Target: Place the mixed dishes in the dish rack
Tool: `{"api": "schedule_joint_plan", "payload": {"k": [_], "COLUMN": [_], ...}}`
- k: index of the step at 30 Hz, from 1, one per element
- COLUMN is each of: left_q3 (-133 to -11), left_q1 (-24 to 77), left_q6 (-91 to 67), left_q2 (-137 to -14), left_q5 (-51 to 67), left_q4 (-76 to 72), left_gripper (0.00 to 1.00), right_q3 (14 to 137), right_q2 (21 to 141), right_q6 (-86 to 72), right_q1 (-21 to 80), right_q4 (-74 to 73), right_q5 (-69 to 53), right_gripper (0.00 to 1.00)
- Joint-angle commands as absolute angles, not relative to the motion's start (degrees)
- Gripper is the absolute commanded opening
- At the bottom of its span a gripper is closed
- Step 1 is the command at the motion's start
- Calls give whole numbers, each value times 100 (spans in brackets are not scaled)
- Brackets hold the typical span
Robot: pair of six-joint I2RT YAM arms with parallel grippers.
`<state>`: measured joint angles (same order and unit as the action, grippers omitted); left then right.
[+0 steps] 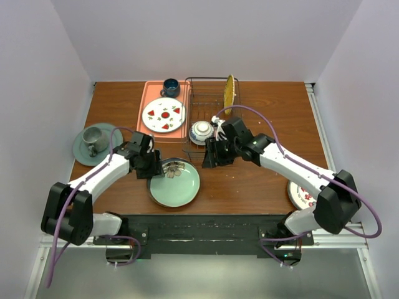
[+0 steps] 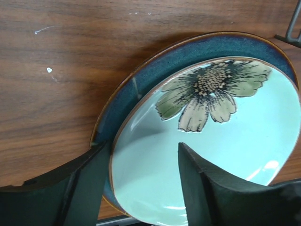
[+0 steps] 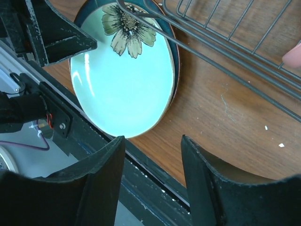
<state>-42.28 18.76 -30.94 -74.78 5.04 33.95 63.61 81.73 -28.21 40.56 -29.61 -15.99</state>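
A teal plate with a flower print point(image 1: 177, 185) lies flat on a dark blue plate near the table's front edge; it also shows in the left wrist view point(image 2: 235, 141) and the right wrist view point(image 3: 122, 80). My left gripper point(image 1: 157, 167) point(image 2: 143, 179) is open and straddles its left rim, one finger outside and one over the plate. My right gripper point(image 1: 209, 154) point(image 3: 153, 146) is open and empty above the table, just in front of the dish rack point(image 1: 194, 99). The rack holds an upright yellow plate point(image 1: 229, 93) and a small blue-and-white bowl point(image 1: 201, 132).
A pink tray point(image 1: 149, 93) left of the rack holds a white plate with red marks point(image 1: 164, 115) and a dark blue mug point(image 1: 170, 87). A teal-grey plate point(image 1: 81, 146) with a pale mug point(image 1: 95, 139) sits far left. Another white plate point(image 1: 299, 194) lies under my right arm.
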Motion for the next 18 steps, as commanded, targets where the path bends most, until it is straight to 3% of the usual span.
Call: {"api": "schedule_joint_plan", "payload": {"k": [1,8,18], "left_q3": [-4061,-3788,-3683], "left_q1": [1837,1837,1837], "left_q6": [-3129,-3024,-2813], "left_q2": [-7567,-7681,-7866], "left_q5": [703,1344,1854], "left_q4": [3173,2901,2769], "left_gripper": [61,49,41], "right_q3": [6285,6109,5862], "right_q2": [8279,8613,8956], "right_q6": [-2935,-2892,-2813], "right_q1": [4148,4350,4412], "right_q4": [-2681,-2672,-2523], "right_q5": [-1494,-1424,-1617], "right_gripper": [53,54,56]}}
